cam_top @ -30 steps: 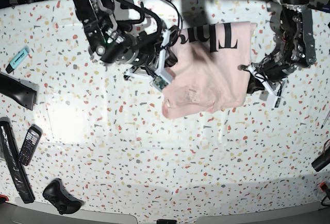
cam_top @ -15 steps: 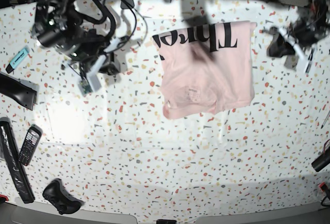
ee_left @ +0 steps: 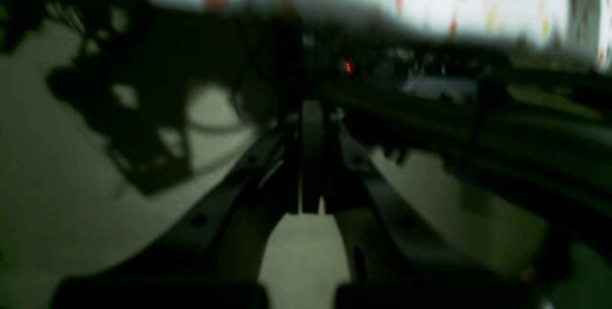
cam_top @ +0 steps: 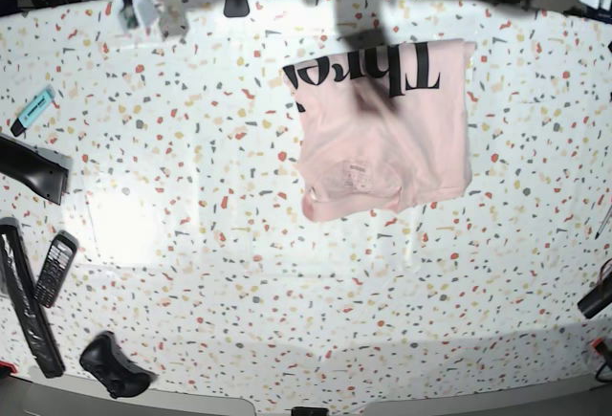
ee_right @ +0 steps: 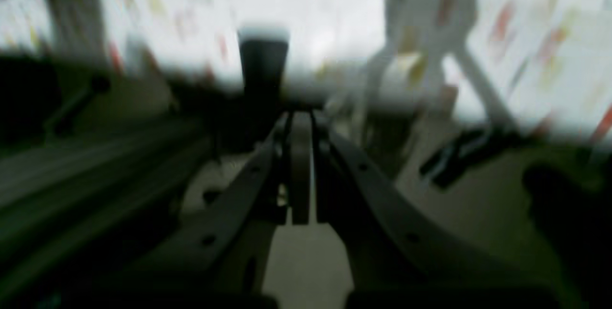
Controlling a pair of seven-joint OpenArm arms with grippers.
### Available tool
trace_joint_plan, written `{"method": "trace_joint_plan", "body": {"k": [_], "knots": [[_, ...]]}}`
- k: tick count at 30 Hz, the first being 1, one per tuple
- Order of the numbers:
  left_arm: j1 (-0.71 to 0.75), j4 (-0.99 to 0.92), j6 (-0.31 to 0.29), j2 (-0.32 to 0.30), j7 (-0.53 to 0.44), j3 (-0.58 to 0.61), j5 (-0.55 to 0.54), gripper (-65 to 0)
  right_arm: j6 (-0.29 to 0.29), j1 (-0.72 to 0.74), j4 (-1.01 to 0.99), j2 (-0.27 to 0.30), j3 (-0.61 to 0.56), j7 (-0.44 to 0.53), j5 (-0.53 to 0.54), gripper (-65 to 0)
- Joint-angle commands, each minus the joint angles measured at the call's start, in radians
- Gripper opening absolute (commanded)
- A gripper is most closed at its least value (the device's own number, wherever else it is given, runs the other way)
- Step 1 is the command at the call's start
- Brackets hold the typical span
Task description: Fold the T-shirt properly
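Note:
The pale pink T-shirt (cam_top: 382, 139) lies folded into a rough rectangle at the back middle of the speckled table (cam_top: 287, 273). Black serif lettering shows along its far edge and a small white label near its middle. Neither gripper touches it. My right gripper (ee_right: 300, 120) is raised at the back left, a blur in the base view (cam_top: 143, 5). Its fingers are pressed together with nothing between them. My left gripper (ee_left: 311, 113) is also shut and empty. It is off at the back right corner and barely shows in the base view. Both wrist views are motion-blurred.
A turquoise marker (cam_top: 33, 110), a black bar (cam_top: 33, 169), a mobile phone (cam_top: 54, 269), a long black strip (cam_top: 27, 311) and a black controller (cam_top: 115, 366) lie along the left side. A dark object (cam_top: 598, 296) sits at the right edge.
Both arms have pulled away from the shirt's sides, up and outward to the table's back corners. The shirt stays folded where it lay.

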Motion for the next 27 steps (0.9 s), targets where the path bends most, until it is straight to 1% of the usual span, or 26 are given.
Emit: {"method": "trace_joint_plan", "body": {"k": [1, 2, 5, 7, 10, 14, 17, 18, 20, 24, 25, 27], "knots": [[0.012, -0.009, -0.006, 0.006, -0.022, 0.0, 0.012, -65.0, 0.011, -0.017, -0.011, -0.005, 0.002, 0.012, -0.008, -65.0], [0.008, -0.036, -0.006, 0.016, -0.034, 0.011, 0.043, -65.0, 0.018, -0.024, -0.044, -0.008, 0.001, 0.015, -0.024, -65.0], [-0.012, -0.155, -0.006, 0.019, -0.123, 0.069, 0.118, -65.0, 0.067, -0.024, -0.191, 0.0, 0.001, 0.068, -0.051, -65.0], [-0.04, -0.251, -0.006, 0.019, -0.154, 0.116, 0.156, -65.0, 0.07, 0.005, -0.313, 0.019, -0.003, 0.082, -0.05, -65.0], [-0.097, -0.404, -0.006, 0.02, -0.202, 0.183, 0.232, -65.0, 0.069, 0.074, -0.523, 0.069, -0.02, 0.081, -0.05, -65.0], [-0.177, -0.61, -0.006, 0.021, -0.336, 0.256, 0.343, -65.0, 0.058, 0.211, -0.843, 0.141, -0.06, 0.089, -0.049, -65.0], [-0.233, -0.758, -0.006, 0.02, -0.432, 0.299, 0.436, -65.0, 0.058, 0.32, -1.082, 0.181, -0.113, 0.126, -0.053, -65.0], [-0.253, -0.805, -0.006, 0.021, -0.468, 0.31, 0.472, -65.0, 0.058, 0.352, -1.16, 0.193, -0.137, 0.152, -0.072, -65.0], [-0.288, -0.889, -0.006, 0.021, -0.526, 0.325, 0.538, -65.0, 0.058, 0.411, -1.299, 0.212, -0.198, 0.237, -0.143, -65.0], [-0.337, -1.013, -0.006, 0.023, -0.579, 0.327, 0.61, -64.9, 0.048, 0.491, -1.501, 0.242, -0.352, 0.476, -0.315, -65.0], [-0.345, -1.036, 0.029, 0.023, -0.608, 0.327, 0.629, -64.9, 0.032, 0.507, -1.538, 0.245, -0.389, 0.524, -0.349, -65.0], [-0.36, -1.075, 0.111, 0.023, -0.672, 0.327, 0.653, -64.9, -0.031, 0.535, -1.602, 0.245, -0.46, 0.6, -0.387, -65.0]]}}
